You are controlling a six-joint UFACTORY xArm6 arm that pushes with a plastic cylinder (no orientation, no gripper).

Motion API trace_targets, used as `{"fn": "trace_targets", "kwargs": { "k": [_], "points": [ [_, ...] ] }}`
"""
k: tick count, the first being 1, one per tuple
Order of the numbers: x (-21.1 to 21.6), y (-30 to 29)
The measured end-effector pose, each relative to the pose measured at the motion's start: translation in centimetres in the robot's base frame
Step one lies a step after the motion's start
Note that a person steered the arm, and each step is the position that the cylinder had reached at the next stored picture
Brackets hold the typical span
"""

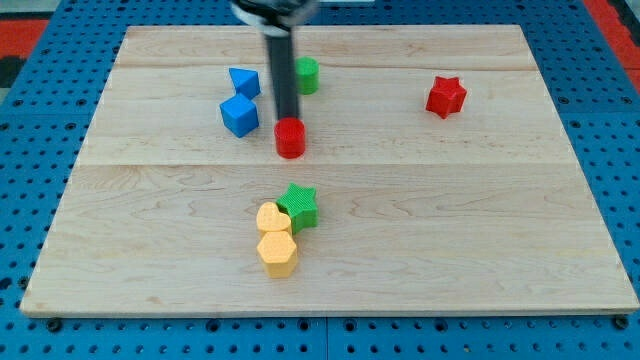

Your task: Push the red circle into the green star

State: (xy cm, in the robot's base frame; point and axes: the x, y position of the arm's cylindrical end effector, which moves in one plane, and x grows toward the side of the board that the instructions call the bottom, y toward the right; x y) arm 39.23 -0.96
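The red circle (290, 138) stands on the wooden board left of centre. The green star (299, 205) lies below it, a short gap apart, touching a yellow block (273, 218). My rod comes down from the view's top, and my tip (288, 121) rests at the red circle's upper edge, touching or nearly touching it.
A second yellow block (277, 253) sits just below the first. Two blue blocks (243, 82) (239, 115) lie left of the rod. A green block (307, 75) sits behind the rod near the top. A red star (445, 96) lies at the upper right.
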Motion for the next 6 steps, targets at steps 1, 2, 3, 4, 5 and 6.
{"fn": "trace_targets", "kwargs": {
  "k": [1, 2, 3, 4, 5, 6],
  "points": [
    [5.7, 1.1],
    [8.6, 4.1],
    [2.7, 4.4],
    [0.1, -2.5],
    [2.2, -4.6],
    [6.2, -1.8]
  ]
}}
